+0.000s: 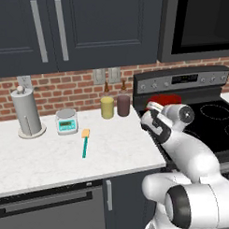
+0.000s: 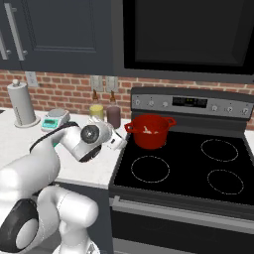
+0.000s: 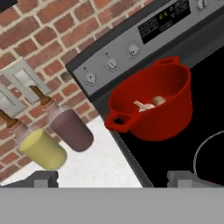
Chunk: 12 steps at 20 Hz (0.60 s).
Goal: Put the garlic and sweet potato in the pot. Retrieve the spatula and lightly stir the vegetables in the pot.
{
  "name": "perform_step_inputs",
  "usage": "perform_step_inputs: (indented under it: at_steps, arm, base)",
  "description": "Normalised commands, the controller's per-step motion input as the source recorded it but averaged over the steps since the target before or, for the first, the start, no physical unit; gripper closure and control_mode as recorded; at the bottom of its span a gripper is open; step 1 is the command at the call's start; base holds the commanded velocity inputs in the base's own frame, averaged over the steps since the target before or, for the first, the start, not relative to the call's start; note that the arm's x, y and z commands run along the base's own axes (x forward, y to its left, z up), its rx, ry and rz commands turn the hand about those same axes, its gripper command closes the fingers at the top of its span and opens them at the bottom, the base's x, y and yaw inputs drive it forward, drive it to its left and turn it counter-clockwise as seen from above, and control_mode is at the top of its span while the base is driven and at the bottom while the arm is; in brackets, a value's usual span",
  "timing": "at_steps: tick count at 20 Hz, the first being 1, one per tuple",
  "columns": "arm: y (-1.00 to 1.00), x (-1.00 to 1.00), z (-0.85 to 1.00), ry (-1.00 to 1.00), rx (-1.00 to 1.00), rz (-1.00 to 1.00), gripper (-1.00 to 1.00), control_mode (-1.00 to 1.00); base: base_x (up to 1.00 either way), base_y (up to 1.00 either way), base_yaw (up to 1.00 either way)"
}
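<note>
The garlic (image 3: 144, 106) and the sweet potato (image 3: 159, 100) lie inside the pot (image 3: 164, 120) on the stove's back-left burner, so the first part looks finished. The gripper (image 3: 113, 179) is spread wide and empty (near the stove edge). The spatula (image 1: 84, 141) lies on the counter (image 1: 43, 156), not yet taken; stirring is left.

Pot (image 3: 157, 111): glossy red, smooth, enamel-like, same finish inside and out. Garlic (image 3: 144, 106) pale and matt; sweet potato (image 3: 159, 100) dull tan. Tabletop (image 1: 47, 156): white marbled stone look, smooth, faint grey veining. Stove (image 2: 198, 173): cooktop glossy black glass, control panel brushed grey metal. Backsplash (image 1: 64, 92): rough matt red brick. Spatula (image 1: 84, 143): teal handle and yellow-orange head, plastic-looking, matt. Yellow jar (image 3: 43, 149) and maroon jar (image 3: 72, 130), at 9 o'clock from the pot: smooth, satin. Cabinets (image 1: 80, 28): dark matt, metal bar handles.
</note>
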Motion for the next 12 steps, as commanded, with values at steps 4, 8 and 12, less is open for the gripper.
perform_step_inputs:
  at_steps: [4, 8, 12]
  arm:
    - [0.74, -0.30, 1.00, 0.42, 0.00, 0.06, -1.00, -1.00]
    - [0.67, -0.22, 1.00, 0.42, 0.00, 0.07, -1.00, -1.00]
    - [0.64, -0.29, 0.43, 0.39, -0.05, 0.13, -1.00, -1.00]
  base:
    - [0.00, 0.00, 0.00]
    - [0.00, 0.00, 0.00]
    - [0.00, 0.00, 0.00]
